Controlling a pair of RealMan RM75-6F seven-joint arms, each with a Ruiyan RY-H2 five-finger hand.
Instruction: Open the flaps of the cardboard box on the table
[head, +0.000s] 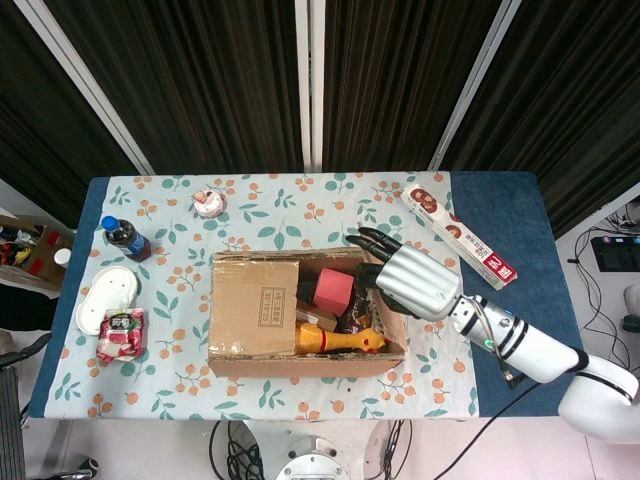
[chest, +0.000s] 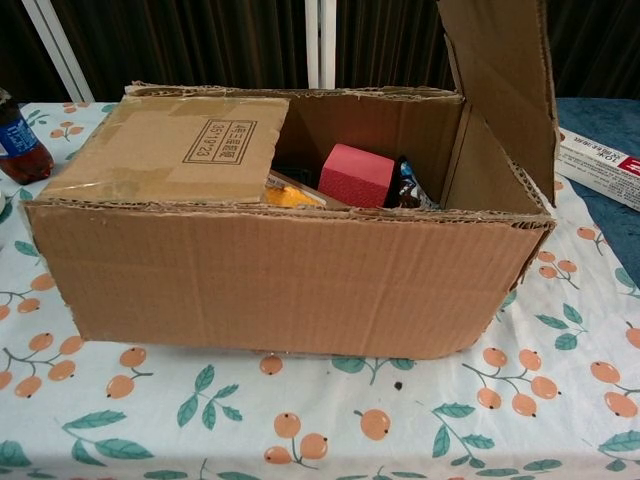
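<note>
The cardboard box (head: 300, 364) (chest: 280, 280) stands mid-table. Its left flap (head: 255, 305) (chest: 180, 145) lies flat and closed. Its right flap (chest: 500, 80) stands upright, tilted a little inward. My right hand (head: 405, 280) hovers over the box's right edge at that raised flap, dark fingers (head: 370, 240) stretched out and apart; the chest view hides the hand behind the flap. Inside the box lie a red block (head: 333, 290) (chest: 360, 172), a yellow rubber toy (head: 340, 342) and a dark packet (head: 355, 312). My left hand is partly in sight at the head view's left edge.
A long red-and-white carton (head: 460, 238) (chest: 600, 168) lies to the box's right. On the left are a blue-capped bottle (head: 125, 238) (chest: 15, 140), a white dish (head: 107, 297), a red snack packet (head: 121, 333) and a small pink cup (head: 208, 203).
</note>
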